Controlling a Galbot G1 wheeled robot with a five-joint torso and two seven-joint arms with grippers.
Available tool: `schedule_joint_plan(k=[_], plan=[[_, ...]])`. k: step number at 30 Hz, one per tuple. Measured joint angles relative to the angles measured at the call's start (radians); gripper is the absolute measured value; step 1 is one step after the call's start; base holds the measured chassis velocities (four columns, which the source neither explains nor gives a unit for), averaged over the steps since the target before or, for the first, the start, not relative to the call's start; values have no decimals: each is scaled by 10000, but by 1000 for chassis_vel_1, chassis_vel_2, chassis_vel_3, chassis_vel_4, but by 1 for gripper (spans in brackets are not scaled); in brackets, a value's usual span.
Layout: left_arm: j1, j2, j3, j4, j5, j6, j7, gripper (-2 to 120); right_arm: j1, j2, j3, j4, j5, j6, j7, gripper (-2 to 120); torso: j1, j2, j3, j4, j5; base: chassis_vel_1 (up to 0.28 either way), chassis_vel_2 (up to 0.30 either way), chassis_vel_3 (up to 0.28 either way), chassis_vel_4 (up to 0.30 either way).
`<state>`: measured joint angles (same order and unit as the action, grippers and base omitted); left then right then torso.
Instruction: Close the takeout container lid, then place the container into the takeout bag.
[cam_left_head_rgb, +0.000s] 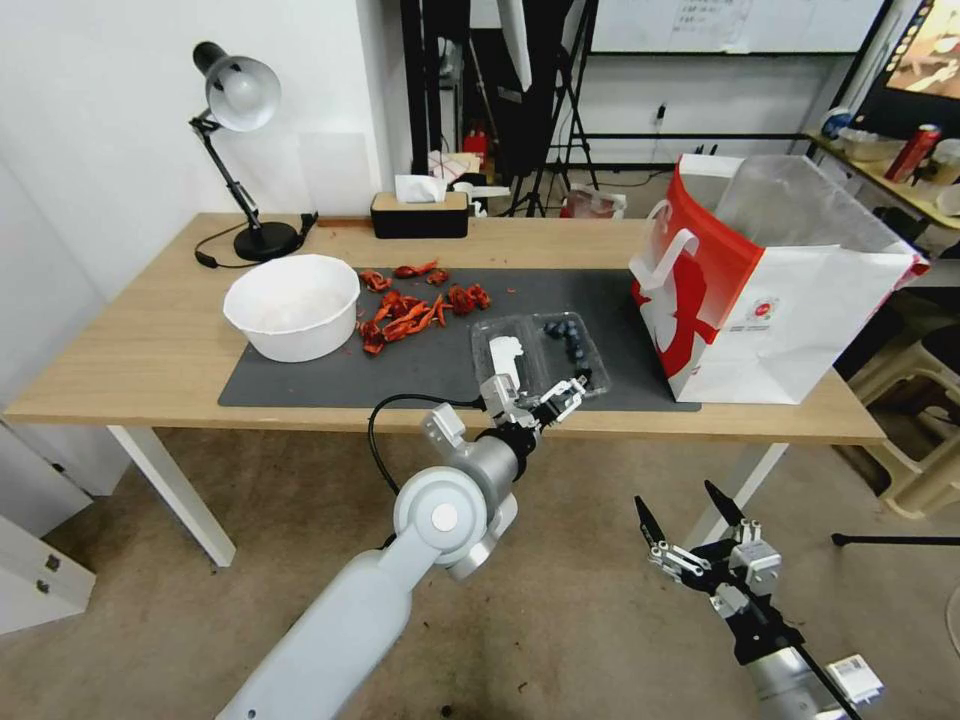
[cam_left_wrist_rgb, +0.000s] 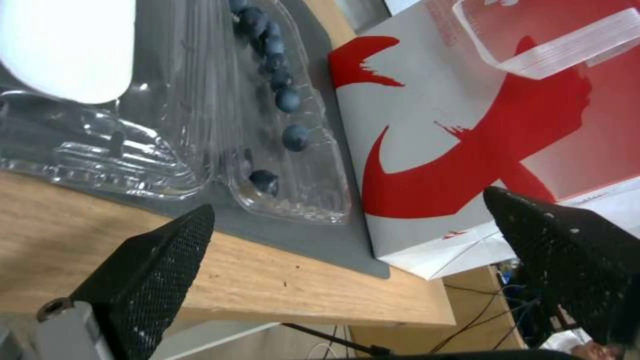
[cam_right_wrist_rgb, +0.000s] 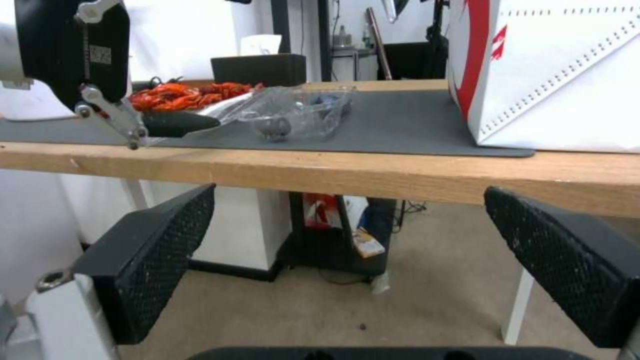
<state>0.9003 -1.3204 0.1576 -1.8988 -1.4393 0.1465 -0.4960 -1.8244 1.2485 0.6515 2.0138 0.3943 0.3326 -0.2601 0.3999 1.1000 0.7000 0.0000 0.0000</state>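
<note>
The takeout container (cam_left_head_rgb: 540, 355) lies open on the dark mat (cam_left_head_rgb: 300, 385) near the table's (cam_left_head_rgb: 130, 370) front edge, its two clear halves flat side by side, just beside the takeout bag (cam_left_head_rgb: 790, 310) but not touching it. The clear plastic is hard to trace against the mat; what marks it out are the dark blueberries (cam_left_head_rgb: 568, 338) in the half nearer the bag and the white oblong label (cam_left_head_rgb: 505, 358) on the lid (cam_left_head_rgb: 503, 352), whose print cannot be read. The left hand (cam_left_head_rgb: 530, 400) hovers at the container's near edge with its fingers spread wide and nothing between them; from the head view it covers part of that edge, and whether a finger touches the plastic cannot be told. In the left wrist view the label and the lid run off the picture. The right hand (cam_left_head_rgb: 690, 520) is held in front of the table, at about the height of its top, fingers wide apart and empty. The bag stands upright at the table's right end, red side panel toward the container, clear liner rising from its mouth; the small red logo (cam_left_head_rgb: 762, 311) and the line of print beneath it are too small to read. A white bowl (cam_left_head_rgb: 292, 305) and a scatter of red pieces (cam_left_head_rgb: 415, 305) lie left of the container, and the desk lamp (cam_left_head_rgb: 240, 150) and tissue box (cam_left_head_rgb: 419, 212) stand farther back on the table.
</note>
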Motion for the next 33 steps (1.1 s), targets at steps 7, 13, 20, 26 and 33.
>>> schedule_joint_plan(k=[7, 13, 20, 26, 33], plan=[[-105, -36, -13, 51, -117, 106, -455, 100, 53, 5, -40, -69, -43, -11, 41, 100, 0, 0, 0, -1, 0, 0, 0, 0, 0], [-242, -117, -32, 120, -177, 141, -1036, 100, 66, 20, -48, -135, -52, 4, 47, 100, 0, -1, 0, -1, 0, 0, 0, 0, 0], [-246, -203, -76, 128, -212, 210, -1399, 100, 64, 23, -66, -148, -64, 33, 54, 100, 0, 0, 0, 0, 0, 0, 0, 0, 0], [-301, -323, -151, 146, -280, 179, -1660, 100, 103, 29, -142, -147, -173, 32, 109, 100, 0, -1, 0, -1, 0, 0, 0, 0, 0], [-343, -419, -243, 225, -343, 124, -1823, 100, 115, 153, -284, -232, -366, 67, 107, 100, 0, 0, 0, -1, 0, 0, 0, 0, 0]])
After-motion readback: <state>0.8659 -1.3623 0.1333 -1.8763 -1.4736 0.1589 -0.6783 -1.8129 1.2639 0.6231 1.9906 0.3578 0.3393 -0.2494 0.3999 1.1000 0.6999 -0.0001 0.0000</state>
